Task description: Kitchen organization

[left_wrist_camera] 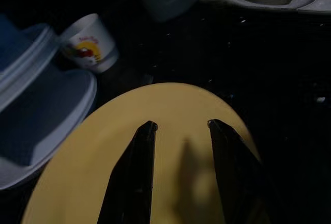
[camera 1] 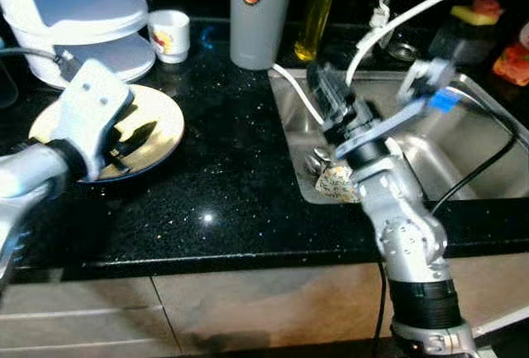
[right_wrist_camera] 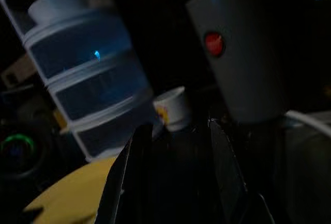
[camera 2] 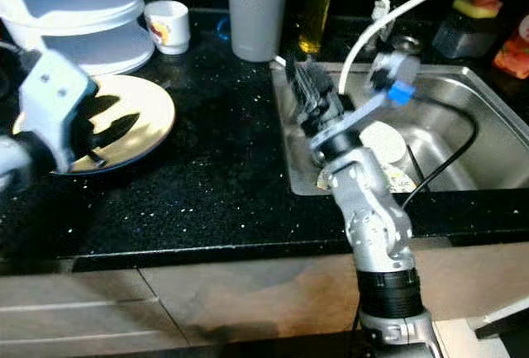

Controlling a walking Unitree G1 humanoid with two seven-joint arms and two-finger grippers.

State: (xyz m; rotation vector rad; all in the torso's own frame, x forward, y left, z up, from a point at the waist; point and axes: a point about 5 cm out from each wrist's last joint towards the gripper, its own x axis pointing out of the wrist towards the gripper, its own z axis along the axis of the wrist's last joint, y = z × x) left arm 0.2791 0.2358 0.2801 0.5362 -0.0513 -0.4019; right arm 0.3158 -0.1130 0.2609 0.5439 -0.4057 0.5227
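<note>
In the left eye view the round pale yellow plate (camera 1: 157,131) lies flat on the black counter (camera 1: 231,184) at the left, under the left gripper (camera 1: 132,139), and in the left wrist view the fingers (left_wrist_camera: 139,172) stand apart and empty over the plate's face.
</note>
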